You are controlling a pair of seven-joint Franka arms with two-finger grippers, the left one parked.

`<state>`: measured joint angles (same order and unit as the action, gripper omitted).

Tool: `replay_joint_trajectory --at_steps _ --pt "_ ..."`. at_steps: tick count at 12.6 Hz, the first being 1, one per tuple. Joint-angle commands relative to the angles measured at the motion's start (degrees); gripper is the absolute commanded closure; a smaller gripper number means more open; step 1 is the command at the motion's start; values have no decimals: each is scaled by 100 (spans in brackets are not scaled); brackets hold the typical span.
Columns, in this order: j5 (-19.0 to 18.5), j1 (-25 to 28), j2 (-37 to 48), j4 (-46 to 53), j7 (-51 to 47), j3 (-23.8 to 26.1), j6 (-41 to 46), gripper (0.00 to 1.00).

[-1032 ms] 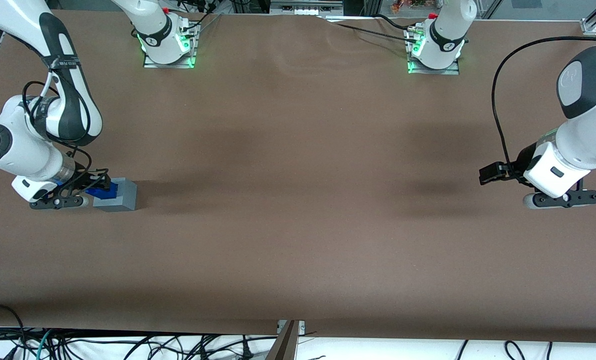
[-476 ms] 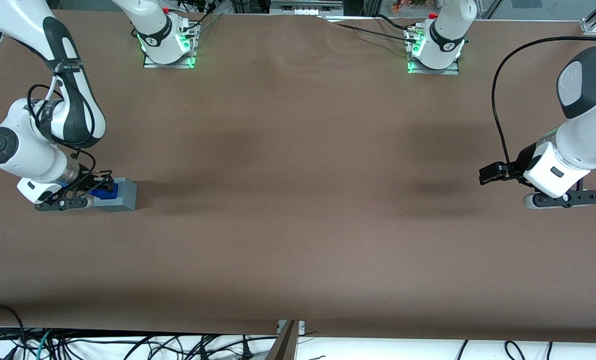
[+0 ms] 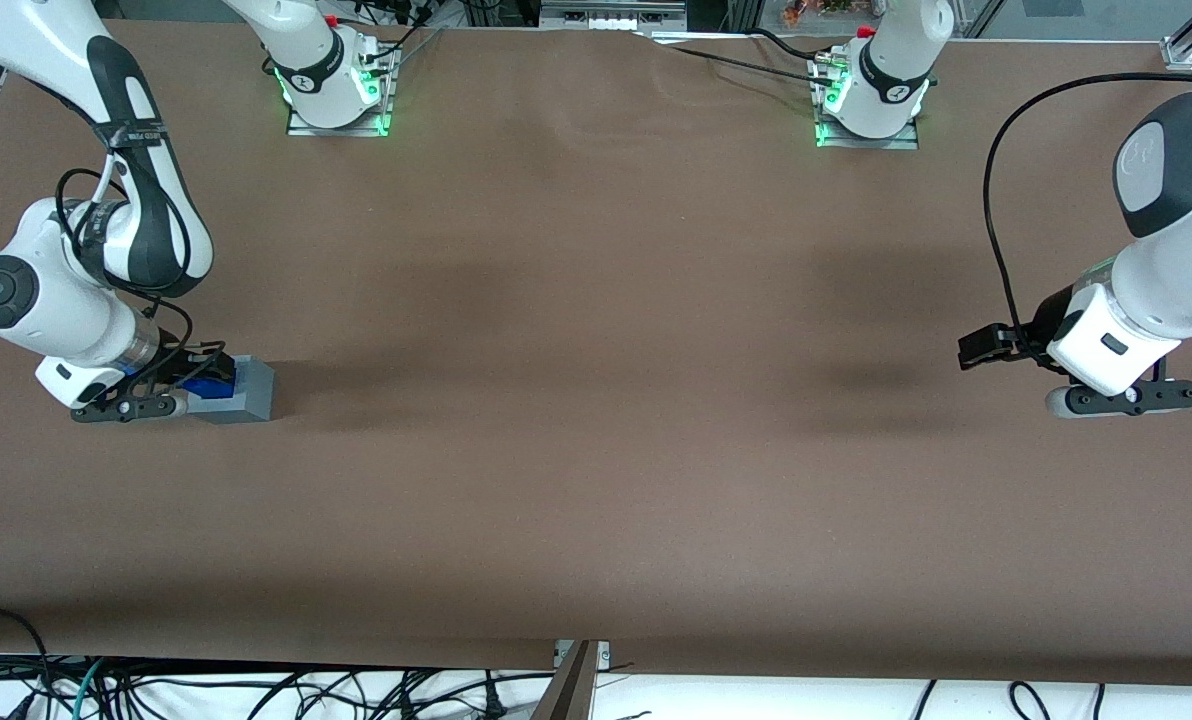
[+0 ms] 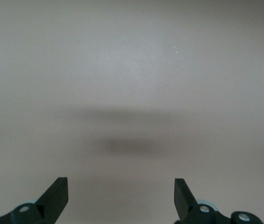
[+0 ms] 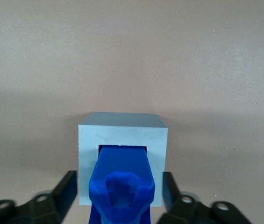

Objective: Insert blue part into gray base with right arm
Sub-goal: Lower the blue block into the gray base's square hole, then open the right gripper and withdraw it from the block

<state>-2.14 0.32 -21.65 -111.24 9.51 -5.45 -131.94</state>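
The gray base (image 3: 246,392) stands on the brown table toward the working arm's end. In the right wrist view the blue part (image 5: 121,179) sits with its lower end in the square hole of the gray base (image 5: 122,133), and its knobbly top sticks out toward the camera. My right gripper (image 5: 119,177) is directly over it and open. One black finger (image 5: 66,186) stands on each side of the blue part with a gap between. In the front view the gripper (image 3: 178,385) hovers at the base's edge, and a bit of the blue part (image 3: 208,386) shows beside it.
Two arm mounts with green lights (image 3: 336,95) (image 3: 866,105) stand along the table edge farthest from the front camera. The brown table (image 3: 596,420) stretches bare toward the parked arm's end. Cables (image 3: 256,690) hang below the near edge.
The right arm's wrist has shifted slightly and settled. Less of the blue part shows above the gray base than one second ago.
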Motion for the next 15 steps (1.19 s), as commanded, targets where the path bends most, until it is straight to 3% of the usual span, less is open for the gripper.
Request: replay_joint_trajectory --at_steps 1,6,11,15 --pt "12 -24 -59 172 33 26 11 1" --pt "3 -6 545 375 25 253 500 1" --pt "3 12 1101 1761 -371 580 3099 1" --pt "21 12 1794 2115 -266 633 4078 1"
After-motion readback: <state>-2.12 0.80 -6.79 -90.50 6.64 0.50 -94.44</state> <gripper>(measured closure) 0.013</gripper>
